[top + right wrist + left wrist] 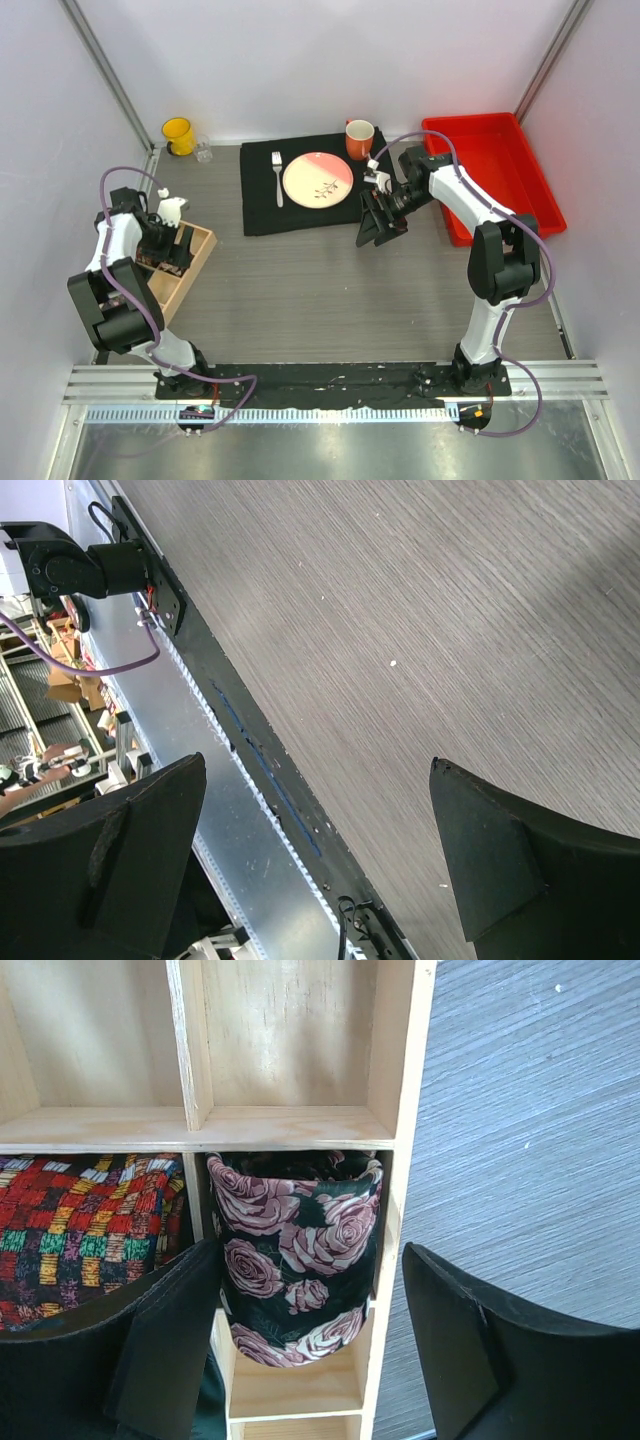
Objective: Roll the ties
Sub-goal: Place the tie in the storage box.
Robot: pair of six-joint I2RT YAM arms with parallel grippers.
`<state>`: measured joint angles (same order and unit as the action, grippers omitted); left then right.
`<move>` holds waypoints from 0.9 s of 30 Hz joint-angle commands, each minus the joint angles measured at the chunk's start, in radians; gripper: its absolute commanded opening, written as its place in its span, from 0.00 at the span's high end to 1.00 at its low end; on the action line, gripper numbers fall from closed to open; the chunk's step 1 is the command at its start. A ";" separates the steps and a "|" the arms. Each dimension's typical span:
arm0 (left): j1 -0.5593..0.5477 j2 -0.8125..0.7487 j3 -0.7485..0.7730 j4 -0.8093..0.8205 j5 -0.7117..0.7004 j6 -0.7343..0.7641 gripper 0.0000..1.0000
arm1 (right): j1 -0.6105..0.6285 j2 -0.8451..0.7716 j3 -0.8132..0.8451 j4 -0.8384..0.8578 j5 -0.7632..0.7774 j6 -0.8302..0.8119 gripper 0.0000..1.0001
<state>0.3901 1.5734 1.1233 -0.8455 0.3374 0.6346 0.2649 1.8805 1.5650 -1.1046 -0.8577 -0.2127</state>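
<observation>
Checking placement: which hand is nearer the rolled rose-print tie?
Left. The left hand hovers over the rose-print tie; the right hand is far off by the placemat.

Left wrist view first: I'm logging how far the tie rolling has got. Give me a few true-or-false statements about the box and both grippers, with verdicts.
1. The rose-print tie sits coiled in a compartment of the wooden box. True.
2. The compartment on its left holds nothing. False: a red checked tie fills it.
3. The left gripper is shut on the rose-print tie. False: it is open, fingers apart, gripping nothing.
4. The right gripper is open above the table, holding nothing. True.
</observation>
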 commanded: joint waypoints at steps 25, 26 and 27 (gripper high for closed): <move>0.000 0.011 0.020 -0.001 -0.004 -0.033 0.48 | -0.029 0.008 0.017 -0.054 -0.026 -0.050 0.00; 0.000 0.019 0.015 0.015 -0.018 -0.035 0.48 | -0.030 0.008 0.017 -0.055 -0.024 -0.051 0.01; 0.001 0.034 0.010 0.023 -0.027 -0.038 0.49 | -0.033 0.008 0.015 -0.061 -0.023 -0.054 0.00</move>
<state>0.3901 1.5650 1.1530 -0.8608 0.3351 0.6086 0.2420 1.8877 1.5650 -1.1412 -0.8585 -0.2375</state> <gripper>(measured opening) 0.521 0.994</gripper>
